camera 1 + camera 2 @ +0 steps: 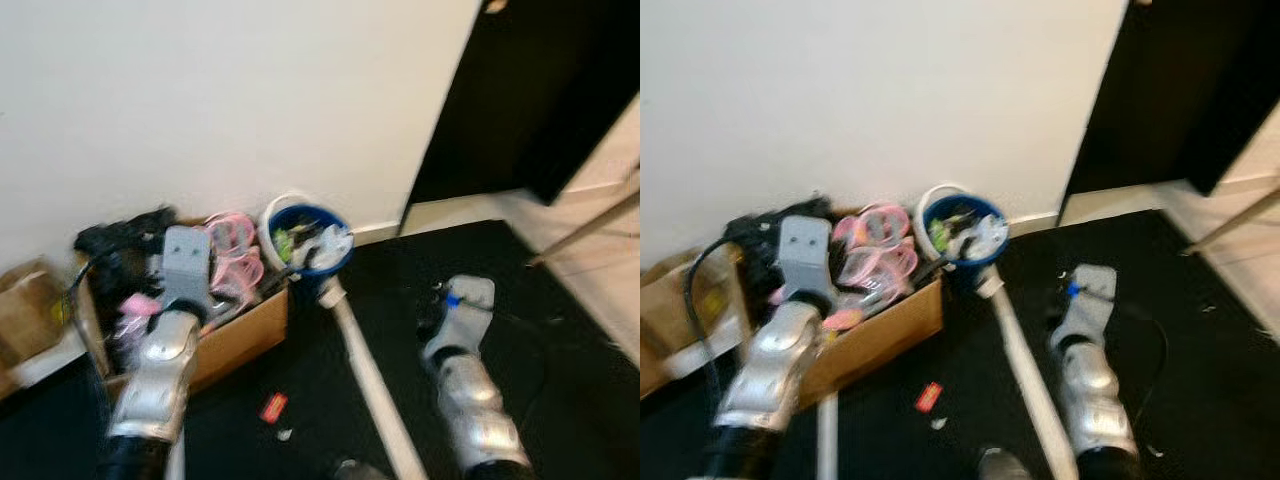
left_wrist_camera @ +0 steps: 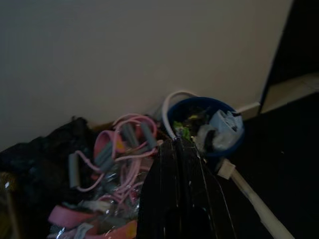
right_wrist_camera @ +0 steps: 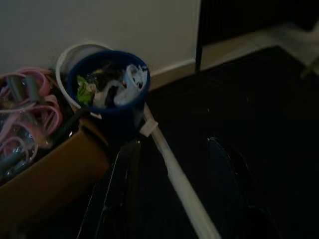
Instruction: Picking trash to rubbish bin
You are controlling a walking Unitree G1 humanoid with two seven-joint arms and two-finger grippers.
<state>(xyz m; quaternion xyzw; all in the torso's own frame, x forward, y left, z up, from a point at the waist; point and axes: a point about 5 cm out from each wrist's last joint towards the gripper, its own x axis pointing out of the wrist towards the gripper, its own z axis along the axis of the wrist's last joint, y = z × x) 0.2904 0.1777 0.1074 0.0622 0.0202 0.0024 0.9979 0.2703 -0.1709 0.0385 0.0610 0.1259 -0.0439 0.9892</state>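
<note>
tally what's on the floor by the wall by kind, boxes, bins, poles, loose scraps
boxes: 2
bins: 1
poles: 1
loose scraps: 2, red and white
total: 6

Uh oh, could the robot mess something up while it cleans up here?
Maybe, in two ways.

The blue bin already looks heaped with trash, so another piece might tumble back out.

The small red scrap lies on the dark floor between a cardboard box and a long white pole. Reaching down, the left gripper or the right gripper could bump either one.
</note>
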